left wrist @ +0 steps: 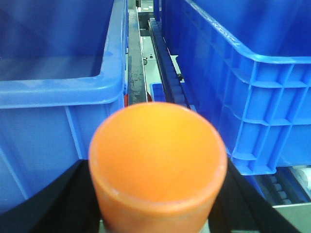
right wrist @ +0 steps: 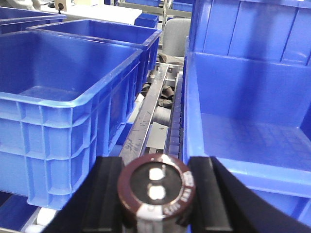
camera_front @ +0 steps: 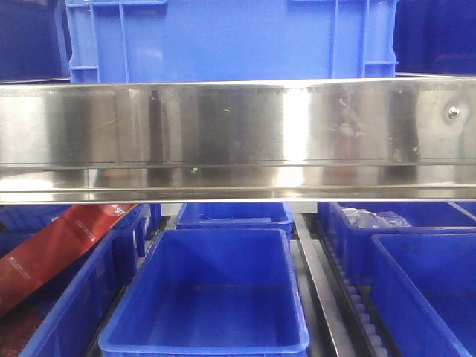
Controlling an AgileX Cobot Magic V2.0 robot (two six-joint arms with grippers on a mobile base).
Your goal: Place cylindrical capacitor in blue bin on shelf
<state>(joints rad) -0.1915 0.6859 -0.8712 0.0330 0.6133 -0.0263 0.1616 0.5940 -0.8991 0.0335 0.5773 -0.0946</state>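
The cylindrical capacitor is an orange cylinder that fills the lower middle of the left wrist view, end-on. My left gripper is shut on it, a black finger on each side. It hangs over the gap between two blue bins. My right gripper is shut on a dark brown cylinder with two silvery terminals, between two more blue bins. The shelf's shiny steel rail crosses the front view. Neither gripper shows there.
Below the rail sits an open blue bin. A red carton lies in the left bin and clear plastic in a right one. A large blue crate stands on the upper tier. Metal roller tracks run between bins.
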